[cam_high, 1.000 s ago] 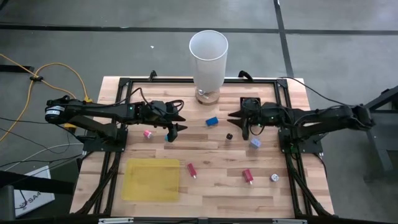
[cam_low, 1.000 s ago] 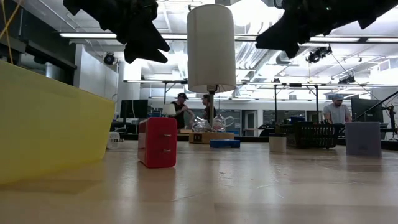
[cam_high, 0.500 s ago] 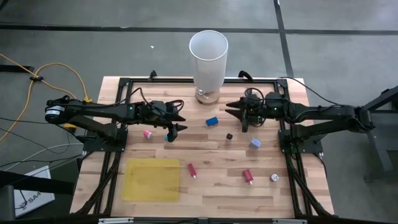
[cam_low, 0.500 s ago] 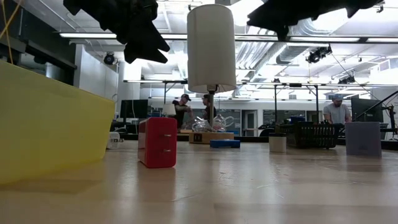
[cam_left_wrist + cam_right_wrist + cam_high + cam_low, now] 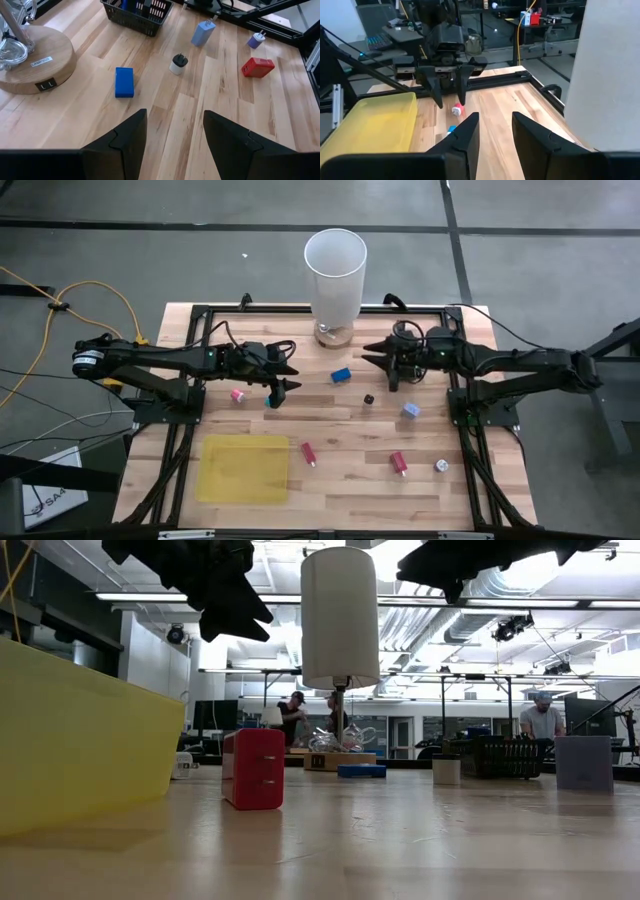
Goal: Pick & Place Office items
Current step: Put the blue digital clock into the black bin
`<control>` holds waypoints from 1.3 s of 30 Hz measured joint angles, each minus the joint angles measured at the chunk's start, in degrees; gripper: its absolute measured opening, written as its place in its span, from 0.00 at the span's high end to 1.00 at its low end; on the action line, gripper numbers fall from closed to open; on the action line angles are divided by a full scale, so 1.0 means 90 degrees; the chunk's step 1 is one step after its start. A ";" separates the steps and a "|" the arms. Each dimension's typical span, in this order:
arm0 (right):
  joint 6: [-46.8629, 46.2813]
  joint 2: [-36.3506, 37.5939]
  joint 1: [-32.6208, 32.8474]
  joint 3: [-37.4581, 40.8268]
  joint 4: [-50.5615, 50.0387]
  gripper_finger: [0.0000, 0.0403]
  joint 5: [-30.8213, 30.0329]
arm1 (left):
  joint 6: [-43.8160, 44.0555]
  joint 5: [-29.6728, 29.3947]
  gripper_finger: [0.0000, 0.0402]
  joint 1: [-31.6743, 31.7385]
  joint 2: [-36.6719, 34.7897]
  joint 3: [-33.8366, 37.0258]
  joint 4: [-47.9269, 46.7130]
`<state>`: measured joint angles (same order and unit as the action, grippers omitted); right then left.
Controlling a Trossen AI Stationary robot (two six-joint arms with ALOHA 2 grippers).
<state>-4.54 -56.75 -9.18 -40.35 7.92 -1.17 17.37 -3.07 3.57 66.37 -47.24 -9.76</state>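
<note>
The office items lie scattered on the table (image 5: pixel 340 480): two red pieces (image 5: pixel 398 463), one blue block (image 5: pixel 341 375), one pink (image 5: pixel 237 394), toward six o'clock of both claws. Left claw (image 5: pixel 284 377) and right claw (image 5: pixel 375 366) are open, empty.

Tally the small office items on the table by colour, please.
Small red blocks: 2
Flat blue block: 1
Small pink piece: 1
Small teal piece: 1
Small black cylinder: 1
Pale lilac-blue block: 1
Whitish round piece: 1
Total: 8
</note>
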 joint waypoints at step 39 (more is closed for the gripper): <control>0.1394 -0.3740 -0.1019 -0.2962 -0.2577 0.74 0.1012 | 0.0001 0.0000 0.53 0.0001 0.0000 0.0000 0.0000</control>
<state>8.01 -90.41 -18.35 -67.01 -15.27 7.94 17.38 -3.07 3.59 66.37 -47.24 -9.76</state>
